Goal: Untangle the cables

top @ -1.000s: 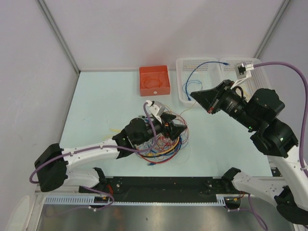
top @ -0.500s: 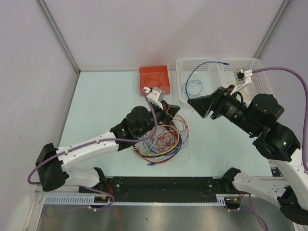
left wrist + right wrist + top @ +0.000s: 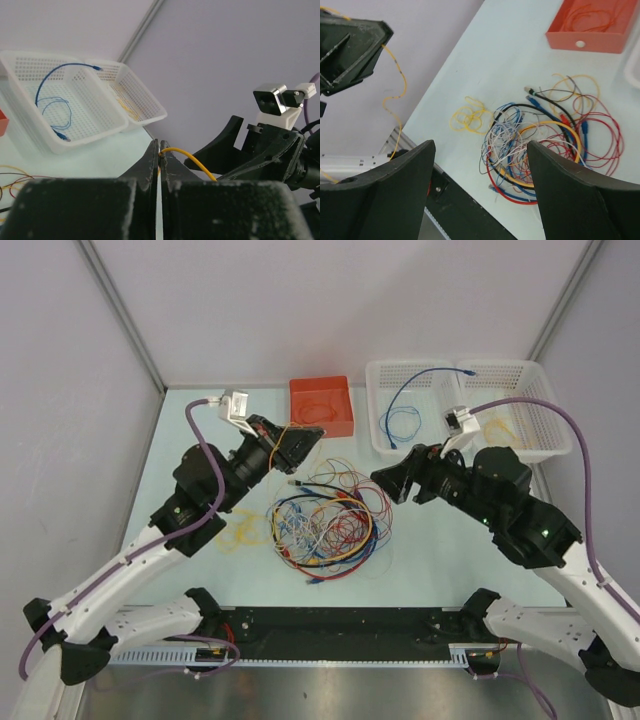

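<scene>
The cables [image 3: 325, 525] lie in a tangled pile of red, blue, yellow, white and black loops mid-table, also seen in the right wrist view [image 3: 545, 140]. My left gripper [image 3: 308, 434] is raised beside the orange bin and shut on a thin yellow cable [image 3: 192, 157], pinched at the fingertips [image 3: 159, 145]. That yellow cable [image 3: 395, 85] hangs down from it toward the table. A small yellow coil [image 3: 245, 530] lies left of the pile. My right gripper [image 3: 385, 480] hovers over the pile's right side, open and empty [image 3: 479, 150].
An orange bin [image 3: 320, 407] with a thin orange cable in it sits behind the pile. Two white baskets stand at the back right: the left one [image 3: 385, 440] holds a blue cable [image 3: 405, 405], the right one [image 3: 545, 390] yellow cables.
My left gripper shut on the yellow cable above the pile and lifted it back-left. My right gripper let go of the yellow cable, opened, and moved down.
</scene>
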You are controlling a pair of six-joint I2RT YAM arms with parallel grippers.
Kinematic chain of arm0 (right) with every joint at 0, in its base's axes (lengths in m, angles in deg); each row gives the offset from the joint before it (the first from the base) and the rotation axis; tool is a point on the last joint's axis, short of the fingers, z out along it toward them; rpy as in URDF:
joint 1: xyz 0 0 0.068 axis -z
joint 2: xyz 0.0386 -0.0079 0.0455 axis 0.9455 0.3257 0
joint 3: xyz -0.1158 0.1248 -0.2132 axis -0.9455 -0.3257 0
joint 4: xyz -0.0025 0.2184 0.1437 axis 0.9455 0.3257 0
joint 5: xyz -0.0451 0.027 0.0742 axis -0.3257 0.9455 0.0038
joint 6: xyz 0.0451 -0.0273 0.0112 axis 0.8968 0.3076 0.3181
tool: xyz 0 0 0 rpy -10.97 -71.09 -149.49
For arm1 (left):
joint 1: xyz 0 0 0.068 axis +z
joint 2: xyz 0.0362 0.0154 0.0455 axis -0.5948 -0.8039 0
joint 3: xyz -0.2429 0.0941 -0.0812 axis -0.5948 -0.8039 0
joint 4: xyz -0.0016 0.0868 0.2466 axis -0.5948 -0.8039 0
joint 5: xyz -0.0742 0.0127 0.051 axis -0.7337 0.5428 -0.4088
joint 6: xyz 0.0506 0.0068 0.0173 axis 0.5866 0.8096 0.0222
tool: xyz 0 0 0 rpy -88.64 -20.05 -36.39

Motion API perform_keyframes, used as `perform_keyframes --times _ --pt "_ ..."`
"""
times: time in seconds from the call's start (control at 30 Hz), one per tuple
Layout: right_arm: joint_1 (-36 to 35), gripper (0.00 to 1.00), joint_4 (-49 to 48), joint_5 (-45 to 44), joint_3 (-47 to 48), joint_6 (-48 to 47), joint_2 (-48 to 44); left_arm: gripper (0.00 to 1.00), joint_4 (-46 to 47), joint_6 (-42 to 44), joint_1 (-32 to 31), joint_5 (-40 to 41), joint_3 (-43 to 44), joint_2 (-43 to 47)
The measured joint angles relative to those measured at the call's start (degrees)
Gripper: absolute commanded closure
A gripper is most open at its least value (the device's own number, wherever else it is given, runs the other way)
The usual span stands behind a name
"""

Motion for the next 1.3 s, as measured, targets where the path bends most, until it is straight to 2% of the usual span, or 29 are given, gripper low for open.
perform_keyframes --times 0.37,0.77,0.87,0.9,0.97,1.0,1.1,1.13,1.2,1.23,1.3 --pt "-8.81 0.24 -10.01 3.87 -1.60 -2.36 2.49 1.00 -2.51 -3.54 0.09 -7.76 0.46 -3.85" --pt "-9.84 0.30 -17.88 4.09 -3.54 -4.50 7.78 1.00 -0.87 -6.54 0.09 -13.14 0.46 -3.98" --pt "-9.94 0.51 -20.37 4.07 -4.11 -4.83 9.44 1.00 -0.50 -6.99 0.09 -14.08 0.46 -3.98" --pt "-9.99 0.69 -21.40 4.04 -4.28 -5.07 10.05 1.00 -0.37 -7.06 0.09 -14.23 0.44 -3.98" --pt "-10.08 0.86 -23.28 3.87 -4.85 -5.38 10.88 1.00 -0.17 -7.39 0.09 -14.49 0.44 -3.96" --pt "-10.12 1.00 -24.15 3.78 -5.20 -5.40 11.08 1.00 -0.04 -7.45 0.09 -14.49 0.33 -3.91" --pt "-10.23 1.00 -25.40 2.86 -5.97 -5.49 10.95 0.66 0.17 -7.39 0.09 -14.23 -0.50 -3.43" --pt "-10.23 1.00 -25.66 2.03 -6.08 -5.46 10.80 0.44 -0.09 -7.15 0.09 -13.99 -0.79 -3.17" --pt "-10.27 1.00 -25.51 0.09 -6.21 -5.60 9.79 0.29 -1.27 -5.75 0.09 -13.05 -1.09 -2.49" --pt "-10.21 1.00 -25.22 -1.11 -6.32 -5.60 8.90 0.17 -2.08 -4.98 0.09 -12.13 -1.18 -2.05" --pt "-9.33 1.00 -24.37 -3.08 -6.43 -5.62 6.40 0.09 -4.81 -3.15 0.09 -9.27 -1.18 -0.90"
